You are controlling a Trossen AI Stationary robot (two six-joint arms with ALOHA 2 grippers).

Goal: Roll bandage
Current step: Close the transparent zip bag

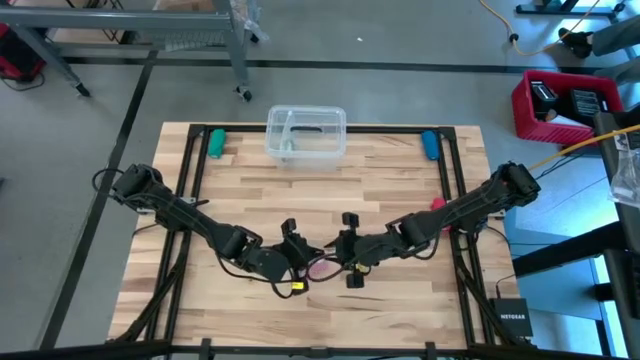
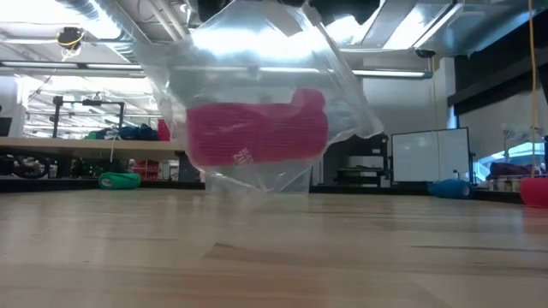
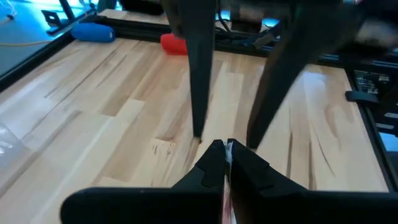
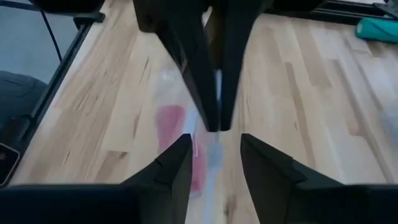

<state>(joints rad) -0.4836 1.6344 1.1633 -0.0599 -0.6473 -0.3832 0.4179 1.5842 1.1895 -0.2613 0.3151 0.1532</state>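
Near the lower middle of the high view, the two grippers meet over the table [image 1: 400,190], with the pink bandage [image 1: 322,268] between them, still inside a clear plastic wrapper [image 2: 334,77] that hangs above the wood in the low view. The left gripper [image 3: 226,149] has its jaws pressed together on the wrapper's edge. The right gripper [image 4: 216,144] faces it with jaws apart, holding nothing.

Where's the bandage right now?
High view: the bandage hangs in its clear wrapper between both tools near the table's front centre, lifted off the wood.
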